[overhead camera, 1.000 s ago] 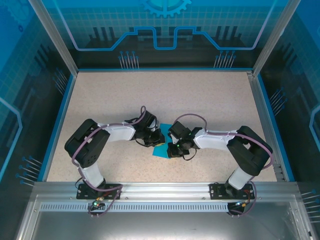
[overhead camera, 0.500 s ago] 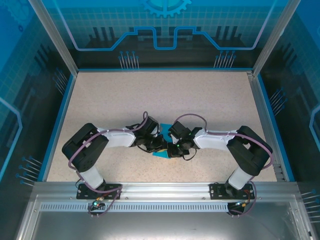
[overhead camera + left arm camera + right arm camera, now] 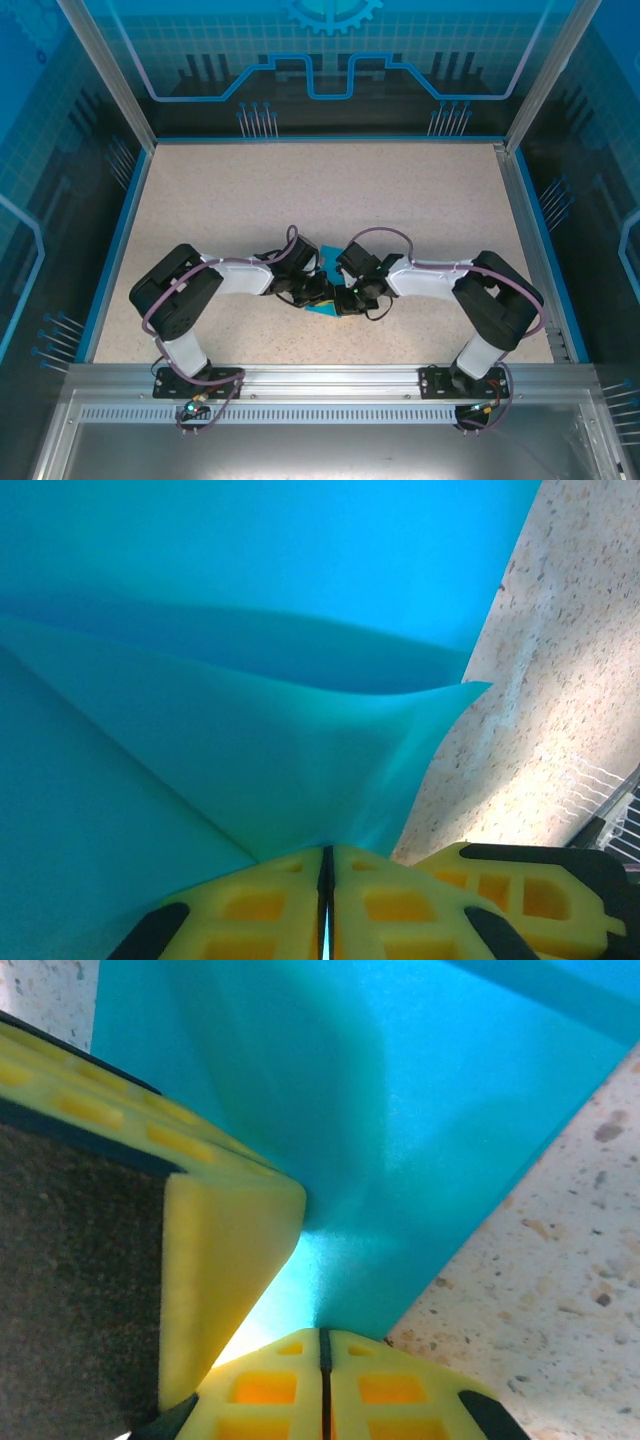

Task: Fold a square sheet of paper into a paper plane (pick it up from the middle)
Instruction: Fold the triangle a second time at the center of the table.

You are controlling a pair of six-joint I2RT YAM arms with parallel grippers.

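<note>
Two tools meet nose to nose over the near middle of the bench (image 3: 300,200), and the square sheet of paper (image 3: 323,306) sits right between and under them, so from the top camera I get just small teal-blue bits poking out on the near side of the wrists and between them on the far side. Through the left wrist camera the paper looks plain, matte and teal-blue, no longer flat: one layer lies broad across the upper part of the view, a second layer bulges up in front of it, and its free corner juts to the right as a sharp point over the speckled bench. A straight crease runs from the left edge down toward the fingertips. The left tool (image 3: 325,865) has its yellow pads pressed together with that raised fold pinched in the seam. Through the right wrist camera the sheet shows a clean straight edge slanting across the bench, with a soft shadowed bend down its middle. The right tool (image 3: 322,1345) is also closed tight, the paper narrowing into its seam, and a yellow pad (image 3: 225,1250) of the left tool sits just beside it, touching the sheet.
</note>
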